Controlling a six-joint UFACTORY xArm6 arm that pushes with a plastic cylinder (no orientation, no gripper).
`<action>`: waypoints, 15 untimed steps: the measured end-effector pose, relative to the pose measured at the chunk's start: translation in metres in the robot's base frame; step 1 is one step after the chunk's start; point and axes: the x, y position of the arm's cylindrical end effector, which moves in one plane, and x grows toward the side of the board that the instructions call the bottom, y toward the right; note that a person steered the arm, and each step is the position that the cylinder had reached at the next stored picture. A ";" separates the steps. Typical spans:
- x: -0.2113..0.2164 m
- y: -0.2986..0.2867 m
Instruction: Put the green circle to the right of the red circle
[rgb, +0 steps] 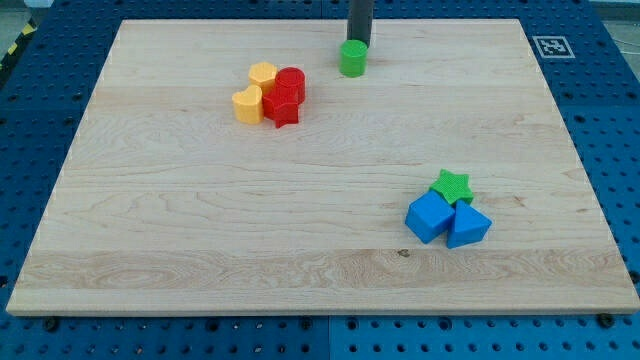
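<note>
The table (320, 230) is a pale wooden board with fine straight grain running left to right, a small dark knot near its near edge, and a printed black-and-white marker (551, 46) at its far right corner. It lies on a blue pegboard (620, 120) dotted with regular holes.

The tool is a straight dark rod coming down from the view's top; it has no jaws, so it neither clasps nor lets go of anything. My tip (359, 43) sits just behind the green circle (352, 58), at its far side and apparently touching it, though the contact line is hidden behind the block.

The green circle is a short matte plastic cylinder standing upright near the table's far edge, a little right of centre. It is to the right of the red circle (291, 82) and slightly farther back, with bare wood between them.

The red circle is a squat cylinder in a tight cluster at far left. A red star (282, 108) touches its near side. Two yellow blocks press against its left: a yellow hexagon (262, 74) farther back and a yellow block (248, 103) nearer, its shape unclear.

At near right, well apart, a green star (451, 185) rests against a blue cube (430, 216) and a blue triangle (468, 225), all touching.
</note>
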 end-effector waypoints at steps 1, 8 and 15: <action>-0.002 -0.001; -0.011 -0.001; 0.034 -0.018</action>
